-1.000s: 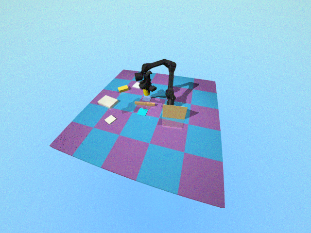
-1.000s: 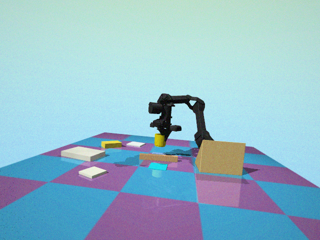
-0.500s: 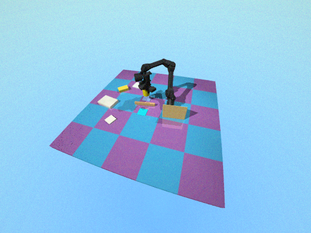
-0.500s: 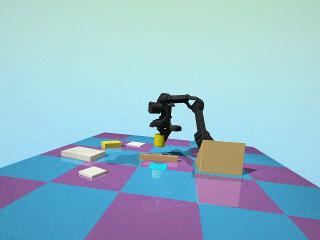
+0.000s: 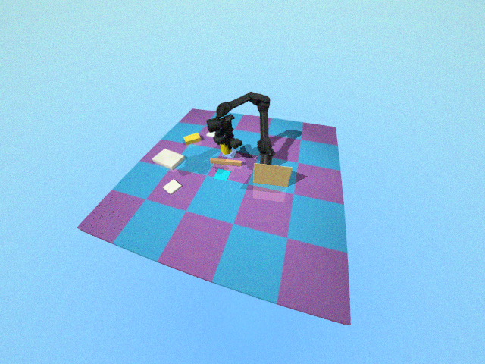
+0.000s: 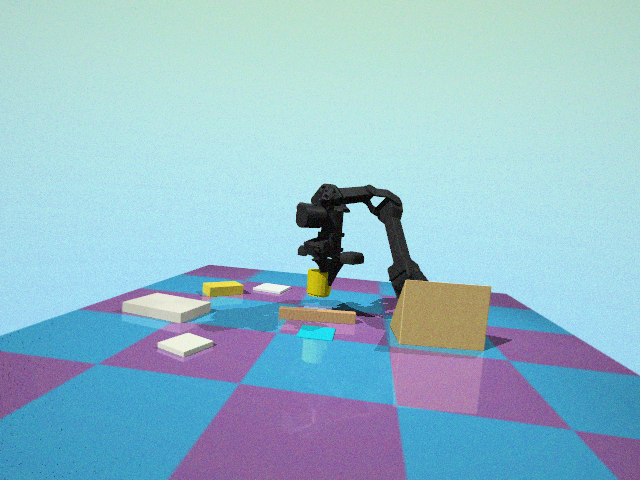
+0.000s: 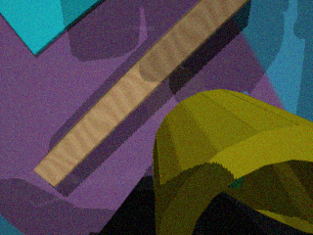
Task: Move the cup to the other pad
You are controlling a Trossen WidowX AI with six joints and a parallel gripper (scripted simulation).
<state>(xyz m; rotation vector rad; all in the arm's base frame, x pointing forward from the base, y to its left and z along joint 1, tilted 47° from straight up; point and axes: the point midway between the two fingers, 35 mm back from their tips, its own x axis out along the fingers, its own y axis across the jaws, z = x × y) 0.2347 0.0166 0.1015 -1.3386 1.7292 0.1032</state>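
The yellow cup (image 5: 226, 149) (image 6: 316, 284) (image 7: 210, 127) hangs in the air, roughly upright, behind the wooden bar. My gripper (image 5: 228, 144) (image 6: 327, 273) is shut on the cup's wall. A bit of a green marble (image 7: 237, 183) shows inside the cup in the wrist view; the other contents are hidden. The cyan pad (image 5: 222, 174) (image 6: 316, 333) (image 7: 41, 22) lies on the near side of the bar, with nothing on it. The pale blue pad (image 5: 229, 155) lies below the cup on the far side of the bar, mostly hidden.
The low wooden bar (image 5: 226, 161) (image 6: 316, 315) (image 7: 108, 115) stands between the two pads. A tan wedge (image 5: 272, 174) (image 6: 444, 315) stands to the right. A thick white block (image 5: 168, 158) (image 6: 165, 306), a small white tile (image 5: 172, 186) (image 6: 185, 343) and a yellow block (image 5: 192, 138) (image 6: 222, 288) lie left.
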